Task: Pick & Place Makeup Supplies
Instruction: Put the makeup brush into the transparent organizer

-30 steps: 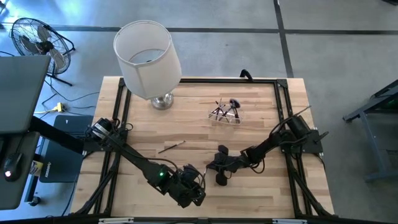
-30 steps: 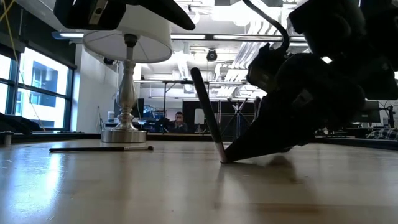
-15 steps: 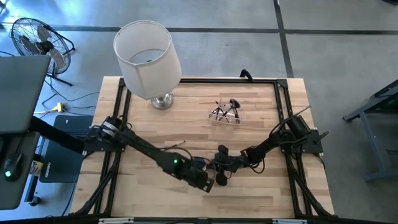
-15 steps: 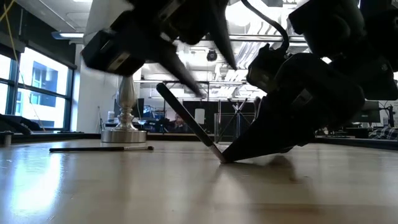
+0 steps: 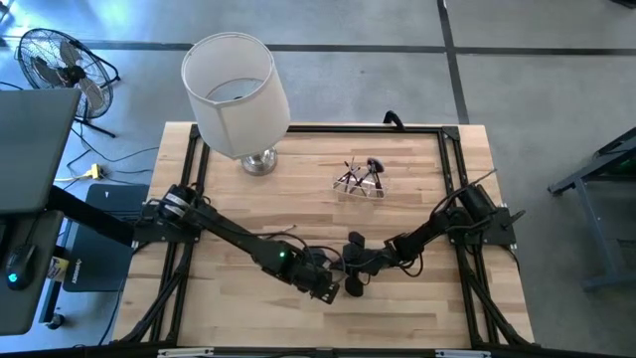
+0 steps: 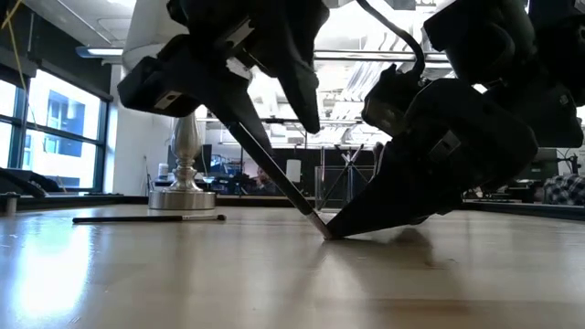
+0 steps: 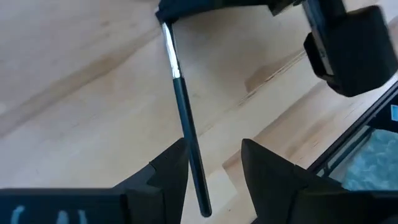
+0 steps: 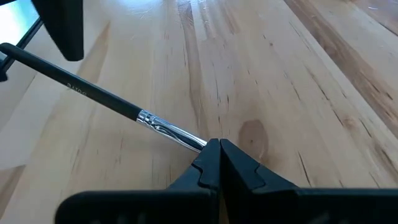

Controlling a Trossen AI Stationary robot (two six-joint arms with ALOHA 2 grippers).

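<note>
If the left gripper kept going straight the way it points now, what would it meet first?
Probably the right gripper, shut on the brush tip ahead. The open left gripper already straddles the brush handle; depth is hard to judge.

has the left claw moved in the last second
Yes. In the high view the left claw has swung from the table's front edge toward the shut right claw, and now stands open around the brush.

A grey concrete floor (image 5: 537,89) is seen around the table. Large windows (image 6: 55,128) are placed on one side. A floor fan (image 5: 55,60) is set nearby.
</note>
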